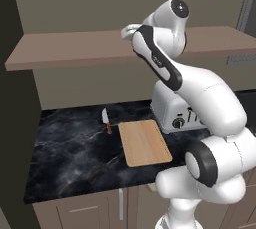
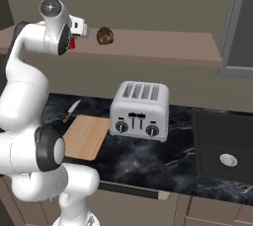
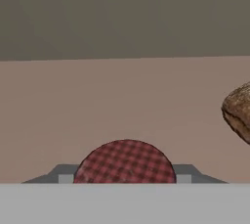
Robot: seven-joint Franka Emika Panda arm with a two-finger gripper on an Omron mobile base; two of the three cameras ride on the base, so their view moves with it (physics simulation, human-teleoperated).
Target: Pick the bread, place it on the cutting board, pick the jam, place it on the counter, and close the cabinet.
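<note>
My gripper (image 3: 126,179) is up at the cabinet's brown shelf (image 2: 163,45), shut on the jam (image 3: 126,162). The jar's red checked lid sits between the two fingertips. From the right base view a sliver of the red jam (image 2: 72,44) shows under the hand (image 2: 79,26). The dark brown bread (image 2: 105,35) rests on the shelf just right of the jam, apart from it, and shows at the right edge as bread (image 3: 239,113). Below, the pale cutting board (image 1: 145,143) lies bare on the black counter (image 1: 70,148).
A silver toaster (image 2: 139,110) stands on the counter right of the board (image 2: 86,136). A knife (image 1: 106,120) lies behind the board's far left corner. A dark sink (image 2: 225,146) is set in at the right. A dark panel (image 2: 242,22) borders the shelf's right end.
</note>
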